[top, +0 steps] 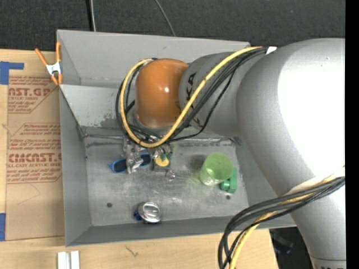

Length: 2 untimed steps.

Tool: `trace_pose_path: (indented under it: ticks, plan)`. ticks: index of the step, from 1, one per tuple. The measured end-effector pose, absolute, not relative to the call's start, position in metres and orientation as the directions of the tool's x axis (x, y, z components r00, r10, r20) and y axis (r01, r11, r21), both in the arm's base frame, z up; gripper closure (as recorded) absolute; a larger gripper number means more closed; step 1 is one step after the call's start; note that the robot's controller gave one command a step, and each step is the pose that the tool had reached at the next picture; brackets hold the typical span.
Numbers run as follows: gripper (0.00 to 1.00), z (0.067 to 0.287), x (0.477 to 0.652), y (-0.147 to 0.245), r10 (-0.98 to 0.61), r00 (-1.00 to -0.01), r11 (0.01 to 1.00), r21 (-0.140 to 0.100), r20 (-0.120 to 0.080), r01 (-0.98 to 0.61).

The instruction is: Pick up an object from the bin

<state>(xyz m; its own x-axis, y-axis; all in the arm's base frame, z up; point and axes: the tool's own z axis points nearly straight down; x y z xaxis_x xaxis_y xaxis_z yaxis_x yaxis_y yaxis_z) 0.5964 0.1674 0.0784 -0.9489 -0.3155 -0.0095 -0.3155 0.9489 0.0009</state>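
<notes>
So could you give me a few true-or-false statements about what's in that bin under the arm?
The gripper is down by a small blue thing on the left of the bin. True.
A light green cup lies right of the gripper in the view. True.
The shiny silver round thing sits inside the cup. False: it lies apart, near the front wall.
The arm enters from the left. False: from the view's right.

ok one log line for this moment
gripper low in bin, over blue piece | yellow disc beside | green cup right | silver cap front
</notes>
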Motion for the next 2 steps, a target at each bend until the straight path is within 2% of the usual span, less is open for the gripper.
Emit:
trace_pose_path:
  ticks: [1, 2]
  plan:
    - [1.00, 0.083, 0.598, 0.168, -0.315, -0.949, 0.949, 0.001, -0.005, -0.315]
    - [1.00, 0.127, 0.599, 0.169, -0.315, -0.949, 0.949, 0.000, -0.007, -0.315]
